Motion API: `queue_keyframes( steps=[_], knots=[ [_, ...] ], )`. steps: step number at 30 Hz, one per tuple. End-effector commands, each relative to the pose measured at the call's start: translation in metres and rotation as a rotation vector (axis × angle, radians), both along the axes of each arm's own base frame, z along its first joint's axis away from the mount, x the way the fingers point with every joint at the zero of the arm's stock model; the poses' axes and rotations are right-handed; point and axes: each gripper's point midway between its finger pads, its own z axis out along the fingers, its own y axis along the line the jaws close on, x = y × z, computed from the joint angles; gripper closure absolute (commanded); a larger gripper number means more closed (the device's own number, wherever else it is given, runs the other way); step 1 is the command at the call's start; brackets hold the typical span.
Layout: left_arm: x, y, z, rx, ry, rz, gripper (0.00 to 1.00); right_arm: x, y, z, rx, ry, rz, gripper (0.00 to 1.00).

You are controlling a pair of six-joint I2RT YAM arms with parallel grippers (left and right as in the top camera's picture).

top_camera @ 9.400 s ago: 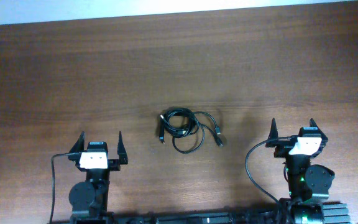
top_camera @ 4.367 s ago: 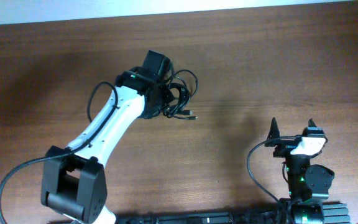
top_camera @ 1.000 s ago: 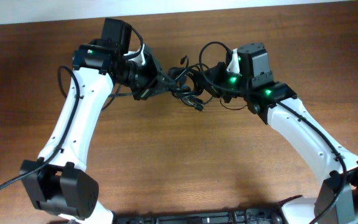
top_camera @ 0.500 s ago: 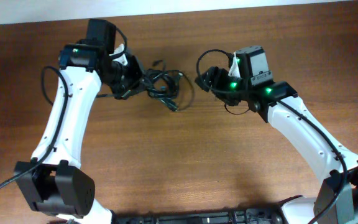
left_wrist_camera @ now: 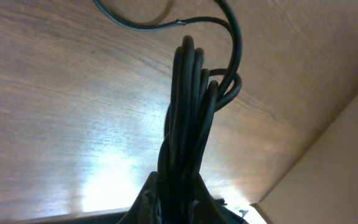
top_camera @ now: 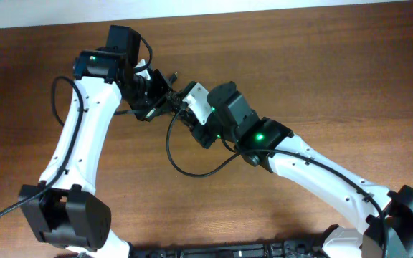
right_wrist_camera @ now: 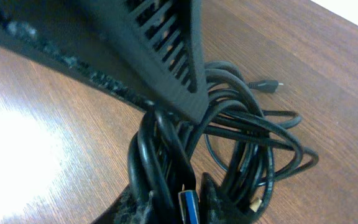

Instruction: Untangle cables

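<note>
Here, left gripper (top_camera: pixel 162 97) clenched on black cables (left_wrist_camera: pixel 188 106), right gripper (top_camera: pixel 190 118) grasping the same bundle just beside it, over wooden table (top_camera: pixel 335 72).

White arms (top_camera: pixel 70 143) with black joints (top_camera: pixel 67 218), green lights (top_camera: pixel 260 136) and looping black wiring (top_camera: pixel 54 97)

The left arm (top_camera: pixel 81 143) reaches toward 12 o'clock, left claw (top_camera: pixel 165 97) clamped shut; the right arm (top_camera: pixel 328 183) stretches toward 10 o'clock, right claw (top_camera: pixel 183 113) clamped beside it.
</note>
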Motion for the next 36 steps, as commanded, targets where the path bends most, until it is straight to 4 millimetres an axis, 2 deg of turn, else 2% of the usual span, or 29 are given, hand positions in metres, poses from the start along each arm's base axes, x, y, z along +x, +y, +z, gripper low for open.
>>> queue_keyframes(
  steps=[1, 3, 4, 6, 7, 8, 9, 10, 12, 14, 16, 19, 22, 24, 27, 32, 36],
  knots=[
    [-0.006, -0.008, 0.016, -0.075, 0.005, 0.001, 1.0, 0.01, -0.013, -0.007, -0.039, -0.007, -0.08, 0.96],
    [-0.005, -0.009, 0.02, -0.112, -0.035, -0.065, 1.0, 0.01, -0.012, -0.006, 0.006, 0.044, -0.117, 0.96],
    [-0.004, -0.006, 0.021, -0.106, -0.087, -0.131, 0.96, 0.007, -0.01, -0.004, 0.043, 0.079, -0.109, 0.96],
    [0.001, 0.008, 0.02, -0.083, -0.179, -0.235, 0.74, 0.001, -0.009, 0.006, 0.143, 0.165, -0.06, 0.96],
    [0.003, 0.019, 0.02, -0.074, -0.196, -0.247, 0.44, -0.003, -0.01, 0.014, 0.209, 0.216, -0.006, 0.96],
    [0.004, 0.035, 0.019, -0.068, -0.191, -0.219, 0.3, -0.011, -0.014, 0.028, 0.308, 0.285, 0.099, 0.96],
    [0.009, 0.057, 0.019, -0.061, -0.197, -0.177, 0.29, -0.014, -0.022, 0.039, 0.384, 0.325, 0.171, 0.96],
    [0.013, 0.069, 0.021, -0.067, -0.237, -0.192, 0.32, -0.017, -0.03, 0.049, 0.442, 0.354, 0.224, 0.96],
    [0.015, 0.073, 0.032, -0.134, -0.365, -0.3, 0.33, -0.018, -0.044, 0.062, 0.515, 0.378, 0.284, 0.96],
    [0.009, 0.06, 0.052, -0.234, -0.615, -0.555, 0.31, -0.024, -0.055, 0.08, 0.587, 0.36, 0.389, 0.96],
    [-0.004, 0.056, 0.05, -0.193, -0.787, -0.824, 0.24, -0.033, -0.062, 0.098, 0.647, 0.337, 0.501, 0.96],
    [-0.02, 0.034, 0.059, -0.242, -0.976, -1.051, 0.22, -0.044, -0.065, 0.106, 0.679, 0.361, 0.57, 0.96],
    [-0.033, 0.011, 0.06, -0.267, -1.067, -1.213, 0.23, -0.045, -0.065, 0.106, 0.682, 0.362, 0.576, 0.96],
    [-0.038, -0.002, 0.059, -0.278, -1.104, -1.283, 0.38, -0.05, -0.065, 0.109, 0.694, 0.373, 0.609, 0.96],
    [-0.041, -0.014, 0.06, -0.298, -1.118, -1.313, 0.51, -0.05, -0.065, 0.109, 0.694, 0.373, 0.608, 0.96],
    [-0.044, -0.033, 0.068, -0.344, -1.182, -1.335, 0.58, -0.051, -0.065, 0.109, 0.694, 0.375, 0.61, 0.96],
    [-0.05, -0.045, 0.068, -0.367, -1.188, -1.37, 0.74, -0.051, -0.065, 0.109, 0.694, 0.374, 0.61, 0.96]
  ],
)
